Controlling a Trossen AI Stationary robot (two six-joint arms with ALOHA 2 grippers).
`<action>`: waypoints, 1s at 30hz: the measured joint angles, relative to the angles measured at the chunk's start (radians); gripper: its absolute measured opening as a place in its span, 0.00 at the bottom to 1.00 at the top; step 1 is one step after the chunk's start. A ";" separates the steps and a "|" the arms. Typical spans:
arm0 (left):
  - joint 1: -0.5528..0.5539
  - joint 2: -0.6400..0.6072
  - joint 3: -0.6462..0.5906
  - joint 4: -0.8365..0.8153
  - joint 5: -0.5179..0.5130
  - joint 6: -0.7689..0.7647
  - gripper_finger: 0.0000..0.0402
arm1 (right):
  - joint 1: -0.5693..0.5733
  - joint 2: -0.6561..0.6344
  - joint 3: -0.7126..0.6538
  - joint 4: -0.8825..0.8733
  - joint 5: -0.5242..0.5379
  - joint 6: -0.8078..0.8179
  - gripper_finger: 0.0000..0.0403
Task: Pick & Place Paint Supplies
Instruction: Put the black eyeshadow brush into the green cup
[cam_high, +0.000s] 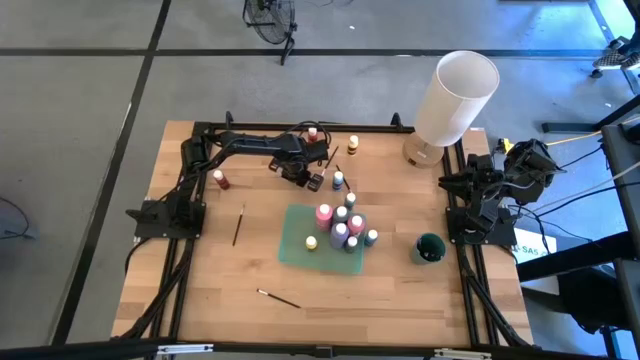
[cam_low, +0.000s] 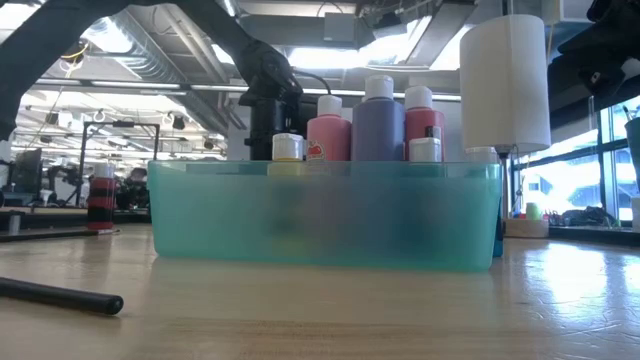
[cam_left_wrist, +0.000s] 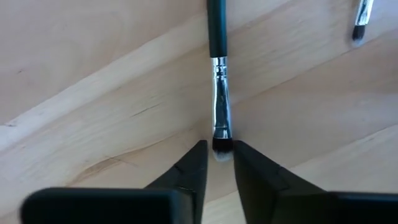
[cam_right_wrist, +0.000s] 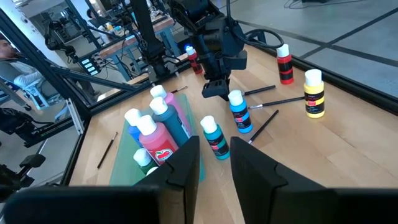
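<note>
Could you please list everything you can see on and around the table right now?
tray: one, translucent green, table centre
bottles in tray: about six; pink, purple, yellow, green
red bottles: two, one left, one at the far edge
yellow bottle: one, far side
blue bottle: one, behind the tray
teal bottle: one, at the tray's right edge
brushes: at least four, dark handles, flat on the wood
cup: one, dark green, right of the tray
cylinder: one, white, far right corner
left gripper: at one brush's bristle tip
right gripper: waiting at the right edge
</note>
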 joint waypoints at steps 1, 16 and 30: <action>0.000 0.000 0.000 0.000 0.000 0.006 0.14 | 0.000 0.000 0.000 0.000 0.000 0.000 0.23; -0.001 -0.020 0.001 -0.059 0.035 0.088 0.01 | 0.000 0.000 0.000 0.000 0.003 0.000 0.23; -0.069 -0.273 -0.003 -0.158 -0.050 0.040 0.01 | 0.000 0.000 0.000 0.000 -0.001 0.000 0.23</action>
